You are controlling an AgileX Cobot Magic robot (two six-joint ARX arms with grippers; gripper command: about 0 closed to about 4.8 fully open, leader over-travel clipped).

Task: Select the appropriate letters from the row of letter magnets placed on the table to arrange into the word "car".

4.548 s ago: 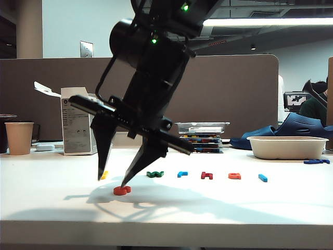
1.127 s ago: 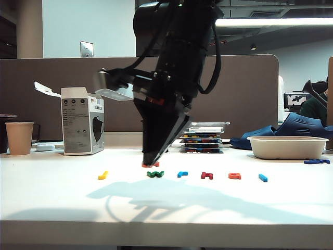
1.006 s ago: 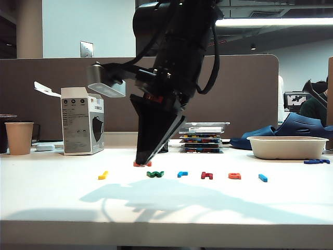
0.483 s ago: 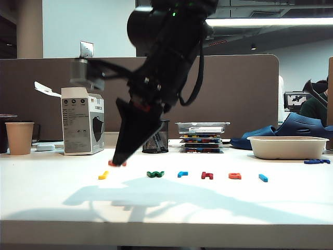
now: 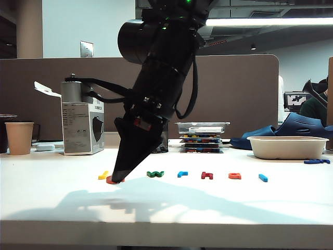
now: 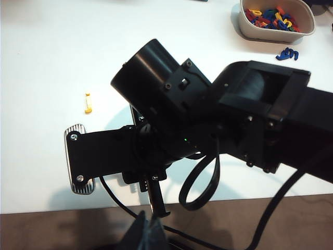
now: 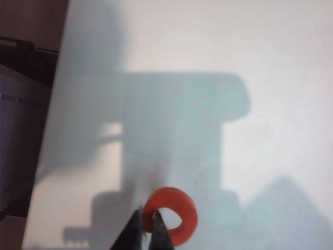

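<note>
Since the earlier frames we see the right gripper (image 5: 118,178) carry the orange "c" (image 7: 171,215) leftward and down to the table (image 5: 218,208), pinched shut on its rim, just in front of the yellow letter (image 5: 103,175). We judge it's placing the first letter of "car"; beyond the hand to its right the row keeps the orange "a" (image 5: 234,176) and light blue "r" (image 5: 182,174). The left gripper (image 6: 151,234) is shut, parked near the table edge.

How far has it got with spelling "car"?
Just starting. Nothing is laid out as a word yet. The right pincer is shut on the orange "c", low over the table in front of the row. The orange "a" and blue "r" are untouched.
</note>
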